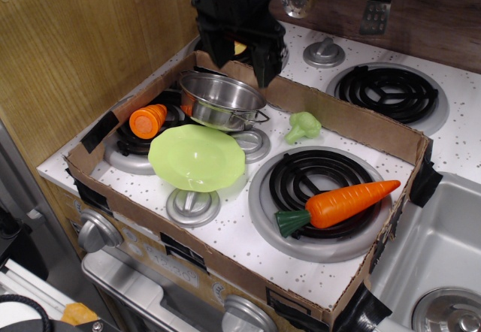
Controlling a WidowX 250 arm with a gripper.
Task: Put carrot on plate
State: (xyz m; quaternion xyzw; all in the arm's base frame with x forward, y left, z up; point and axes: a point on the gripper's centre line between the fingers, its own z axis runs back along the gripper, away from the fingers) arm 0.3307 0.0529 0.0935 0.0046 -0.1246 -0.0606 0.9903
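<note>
With the jaws of the gripper (239, 55) apart and empty, the carrot (340, 203) lies well off on a burner coil (319, 185), so a slanted grasp could roll it away from the plate (197, 158).

Black gripper (237, 49) hanging at the counter's back edge, toward the back-left corner, wrist rising out of the top of the view. Fingers (268, 61) pointing down, spread apart with a clear gap between them, nothing clamped. Held above the surface, not touching it.
</note>
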